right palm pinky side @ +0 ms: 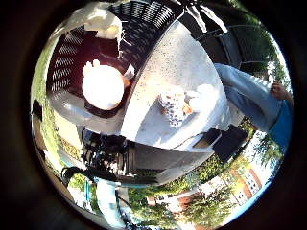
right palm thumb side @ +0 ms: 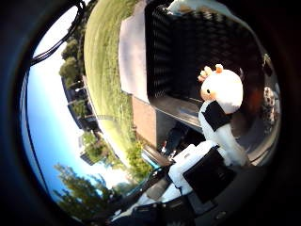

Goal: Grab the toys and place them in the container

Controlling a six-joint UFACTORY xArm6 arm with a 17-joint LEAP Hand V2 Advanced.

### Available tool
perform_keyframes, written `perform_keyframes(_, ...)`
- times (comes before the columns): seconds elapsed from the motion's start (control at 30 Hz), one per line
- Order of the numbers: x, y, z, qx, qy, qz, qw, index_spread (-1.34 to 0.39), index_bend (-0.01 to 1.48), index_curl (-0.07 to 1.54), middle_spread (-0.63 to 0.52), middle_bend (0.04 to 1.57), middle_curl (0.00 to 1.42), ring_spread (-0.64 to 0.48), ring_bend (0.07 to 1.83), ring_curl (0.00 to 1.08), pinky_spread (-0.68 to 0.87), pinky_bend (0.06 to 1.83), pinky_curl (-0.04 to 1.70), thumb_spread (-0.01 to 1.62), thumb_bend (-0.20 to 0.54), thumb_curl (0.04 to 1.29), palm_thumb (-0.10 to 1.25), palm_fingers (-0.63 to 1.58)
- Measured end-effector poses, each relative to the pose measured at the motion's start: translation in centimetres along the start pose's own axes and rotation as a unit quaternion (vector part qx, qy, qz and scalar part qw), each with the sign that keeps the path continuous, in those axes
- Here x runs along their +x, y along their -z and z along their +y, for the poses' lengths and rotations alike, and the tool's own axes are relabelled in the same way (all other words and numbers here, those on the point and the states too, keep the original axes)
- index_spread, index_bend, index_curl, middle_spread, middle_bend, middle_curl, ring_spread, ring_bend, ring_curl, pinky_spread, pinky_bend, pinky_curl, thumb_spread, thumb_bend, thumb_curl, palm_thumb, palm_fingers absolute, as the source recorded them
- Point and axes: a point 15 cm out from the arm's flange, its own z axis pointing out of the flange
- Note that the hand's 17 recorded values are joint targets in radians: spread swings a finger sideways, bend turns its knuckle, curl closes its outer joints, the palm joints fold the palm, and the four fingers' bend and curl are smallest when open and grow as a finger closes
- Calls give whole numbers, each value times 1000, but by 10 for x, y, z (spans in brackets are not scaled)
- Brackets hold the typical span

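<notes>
A round white plush toy (right palm pinky side: 103,84) with orange ears lies inside the black slatted container (right palm pinky side: 65,59). The right thumb side palm view shows the same toy (right palm thumb side: 223,87) in the container (right palm thumb side: 193,42), just past the tip of one outstretched white and black finger (right palm thumb side: 214,132). A spotted white and dark toy (right palm pinky side: 174,105) lies on the grey table top (right palm pinky side: 177,57), beside the container. My hand (right palm thumb side: 202,165) hovers over the container's near side with its fingers relaxed and nothing between them.
The table (right palm thumb side: 132,52) stands outdoors, with grass (right palm thumb side: 103,66) and trees around it. A person's leg in jeans (right palm pinky side: 247,91) is next to the table's far side. Dark parts of my hand (right palm pinky side: 107,153) show at the table's near edge.
</notes>
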Motion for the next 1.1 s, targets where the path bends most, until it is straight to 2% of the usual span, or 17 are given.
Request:
perform_keyframes(0.27,104,35,49,44,-78,-15,996,-367,202,177,73,168,348,276,454,319,510,639,527,1122,-32,483,818,26)
perform_keyframes(0.4,150,19,63,27,-111,19,993,-212,155,181,142,175,338,297,492,324,523,657,506,1118,-46,463,748,74)
perform_keyframes(0.57,214,-19,66,9,-174,85,981,-65,158,195,148,199,348,299,553,338,522,631,476,1119,-56,401,619,162)
perform_keyframes(0.83,247,-86,47,-7,-224,124,967,10,147,207,129,220,370,295,563,340,517,610,442,1081,-47,331,465,197)
perform_keyframes(1.1,246,-134,36,-37,-226,148,962,49,172,223,86,265,390,289,609,342,498,562,392,1052,-37,307,414,343)
